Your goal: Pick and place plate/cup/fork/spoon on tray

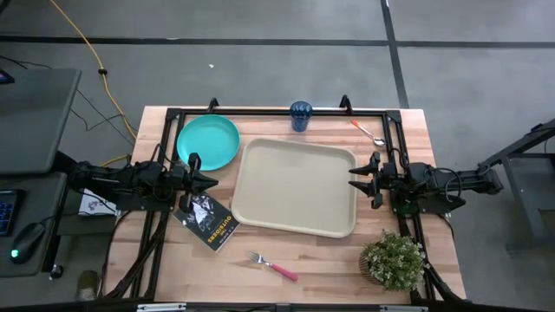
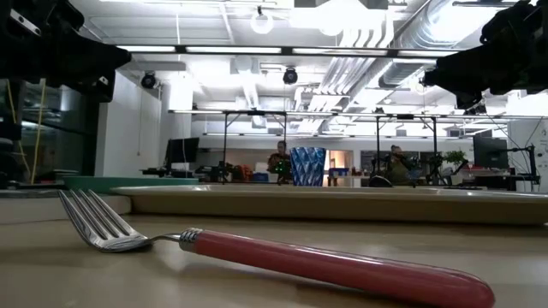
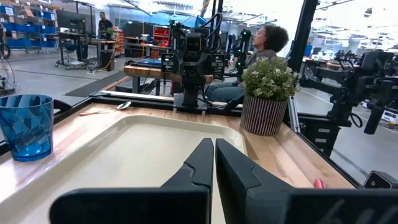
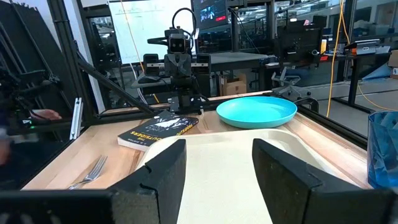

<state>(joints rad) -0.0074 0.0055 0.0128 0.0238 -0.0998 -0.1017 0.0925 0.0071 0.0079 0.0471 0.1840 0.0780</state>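
Note:
The beige tray (image 1: 295,186) lies in the middle of the table. The teal plate (image 1: 208,143) rests flat on the table at the tray's far left corner. The blue cup (image 1: 301,115) stands upright behind the tray's far rim. The silvery spoon (image 1: 368,132) lies at the far right. The pink-handled fork (image 1: 273,266) lies near the front edge. My left gripper (image 1: 215,181) hovers at the tray's left rim, shut and empty, as its wrist view (image 3: 213,163) shows. My right gripper (image 1: 351,178) hovers at the tray's right rim, open and empty, also seen in its wrist view (image 4: 217,163).
A black booklet (image 1: 206,221) lies by the tray's near left corner, under my left gripper. A potted plant (image 1: 395,258) stands at the near right corner. A dark frame (image 1: 260,111) runs along the table's far edge and sides. People show in the room beyond.

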